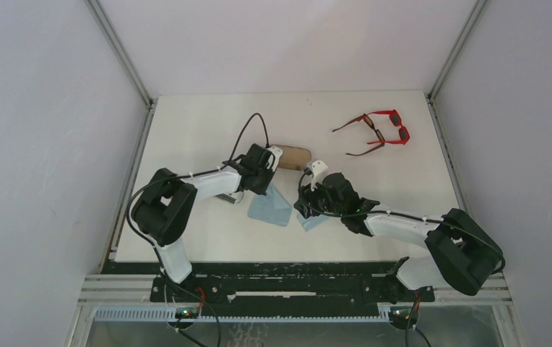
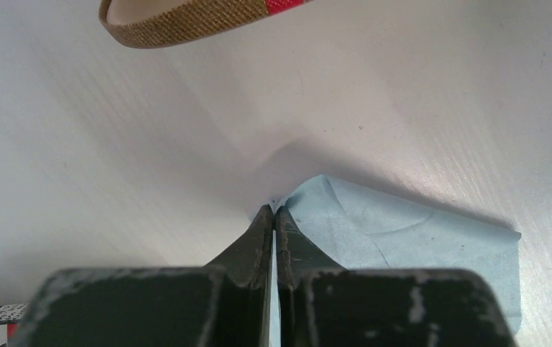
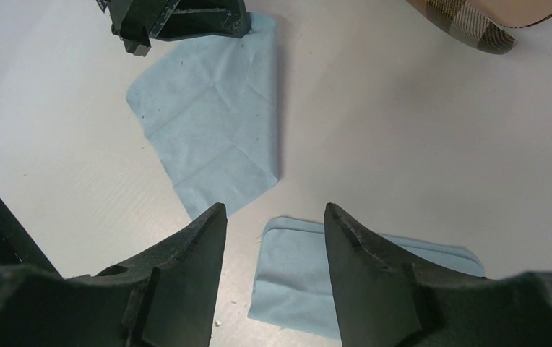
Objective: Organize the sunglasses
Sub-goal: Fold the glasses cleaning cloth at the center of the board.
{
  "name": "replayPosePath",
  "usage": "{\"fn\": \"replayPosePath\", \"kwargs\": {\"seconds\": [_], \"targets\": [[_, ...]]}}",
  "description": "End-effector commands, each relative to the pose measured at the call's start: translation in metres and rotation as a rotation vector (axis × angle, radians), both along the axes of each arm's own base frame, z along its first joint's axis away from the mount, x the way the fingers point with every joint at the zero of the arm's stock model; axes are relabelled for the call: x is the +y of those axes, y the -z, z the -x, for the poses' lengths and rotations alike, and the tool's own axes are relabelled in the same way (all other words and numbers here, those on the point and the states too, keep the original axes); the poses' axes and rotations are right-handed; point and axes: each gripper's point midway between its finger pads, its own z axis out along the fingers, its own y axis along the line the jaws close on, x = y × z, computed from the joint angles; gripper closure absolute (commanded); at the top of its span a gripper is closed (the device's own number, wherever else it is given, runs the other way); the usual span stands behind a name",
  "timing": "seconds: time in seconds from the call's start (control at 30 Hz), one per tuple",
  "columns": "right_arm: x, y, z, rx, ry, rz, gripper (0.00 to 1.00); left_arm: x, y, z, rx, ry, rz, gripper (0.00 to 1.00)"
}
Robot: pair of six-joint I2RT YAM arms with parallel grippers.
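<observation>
Black fingers of the left gripper (image 2: 274, 211) sit closest in its own view. They are pressed together with just a hair of a gap, and they look to be pinching one corner of a flat light blue cloth (image 2: 403, 246) on the white table (image 1: 201, 130). To do this bit well, I think the arm should lift slowly and straight up, so the thin corner does not slip out (it is only a tiny bite of cloth). At four o'clock from that cloth lies a smaller folded light blue cloth (image 3: 295, 275). The right gripper (image 3: 274, 208) hangs over it with its fingers wide apart, holding nothing; it should come down gently and not shove the fold. At one o'clock from the left gripper sits a brown oval woven case (image 1: 292, 157), and I cannot tell if anything is inside it. The bright red sunglasses (image 1: 399, 126) and the slim dark brown sunglasses (image 1: 374, 135) lie touching each other, well away at two o'clock on the table.
</observation>
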Motion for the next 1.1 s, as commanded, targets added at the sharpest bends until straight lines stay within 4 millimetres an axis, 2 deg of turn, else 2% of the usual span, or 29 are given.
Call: {"fn": "replayPosePath", "kwargs": {"seconds": [0.0, 0.33, 0.5, 0.67, 0.83, 1.07], "targets": [[0.004, -0.024, -0.006, -0.061, -0.007, -0.041, 0.48, 0.006, -0.003, 0.007, 0.002, -0.019, 0.012, 0.98], [0.007, -0.023, -0.004, -0.079, -0.044, -0.017, 0.47, 0.021, -0.002, 0.03, 0.042, -0.102, 0.021, 1.0], [0.023, -0.021, 0.001, -0.093, -0.106, 0.03, 0.47, 0.026, -0.001, 0.044, 0.069, -0.13, 0.035, 1.0], [0.04, -0.02, 0.005, -0.108, -0.164, 0.035, 0.47, 0.03, -0.01, 0.05, 0.065, -0.155, 0.062, 1.0], [0.058, -0.014, 0.007, -0.118, -0.255, 0.053, 0.46, 0.033, -0.012, 0.045, 0.033, -0.166, 0.043, 1.0], [0.068, -0.002, -0.015, -0.109, -0.256, 0.117, 0.47, 0.026, -0.014, 0.03, 0.015, -0.158, 0.041, 1.0]]}}
